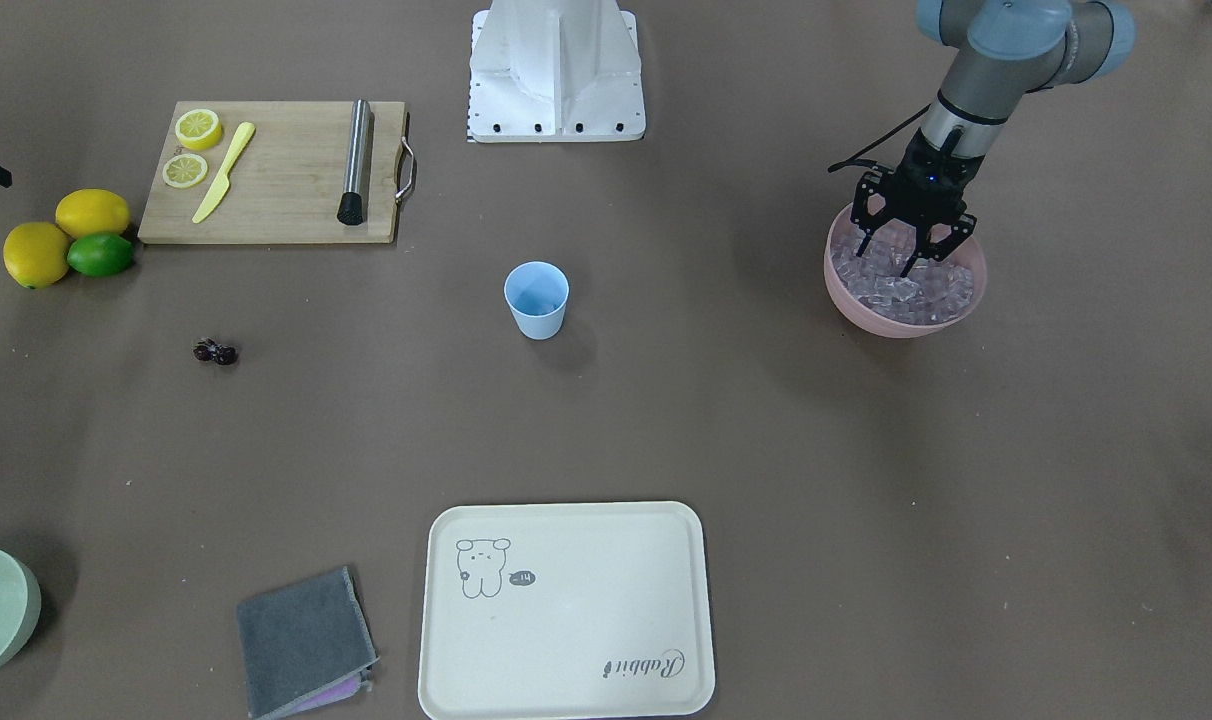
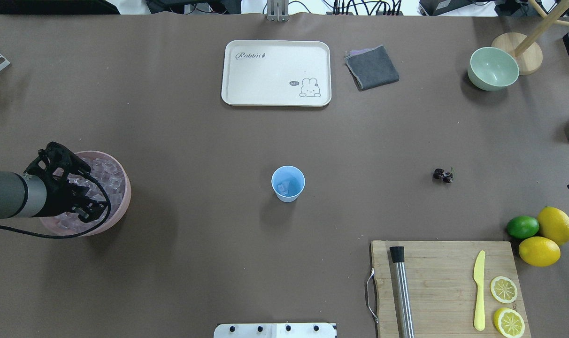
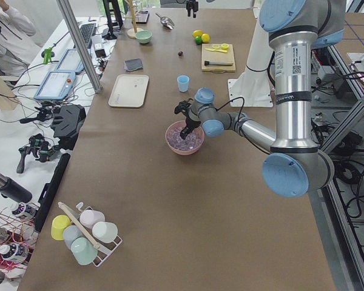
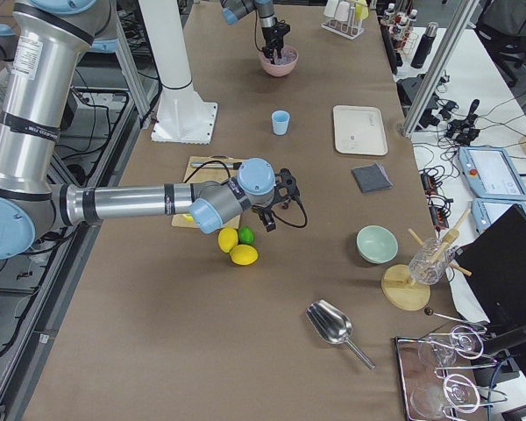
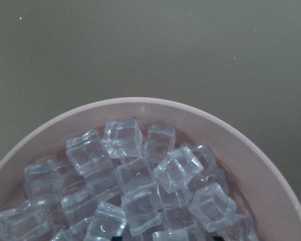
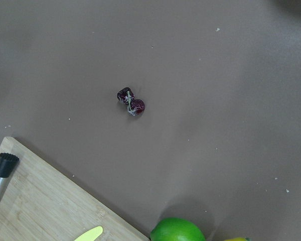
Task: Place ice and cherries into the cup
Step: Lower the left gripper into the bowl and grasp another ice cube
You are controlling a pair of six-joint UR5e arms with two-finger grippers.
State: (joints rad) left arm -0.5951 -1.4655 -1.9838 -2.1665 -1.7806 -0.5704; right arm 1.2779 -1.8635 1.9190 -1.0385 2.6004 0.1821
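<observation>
The ice (image 1: 910, 287) is a heap of clear cubes in a pink bowl (image 1: 901, 322) at the table's left end, and it fills the lower half of the left wrist view (image 5: 140, 186). My left gripper (image 1: 906, 252) stands open over that bowl (image 2: 120, 206), its fingertips down among the cubes. The light blue cup (image 1: 537, 298) stands upright mid-table, and the overhead view shows an ice cube inside the cup (image 2: 288, 183). The cherries (image 1: 215, 352) lie on the bare table, also in the right wrist view (image 6: 131, 102). My right gripper (image 4: 285, 197) hovers high near the fruit; it is open.
A wooden cutting board (image 2: 444, 286) holds a steel muddler (image 2: 401, 291), a yellow knife (image 2: 479, 290) and lemon halves (image 2: 504, 289). Two lemons (image 2: 547, 237) and a lime (image 2: 522, 226) lie beside it. A cream tray (image 2: 276, 72), a grey cloth (image 2: 372, 67) and a green bowl (image 2: 493, 68) stand at the far side.
</observation>
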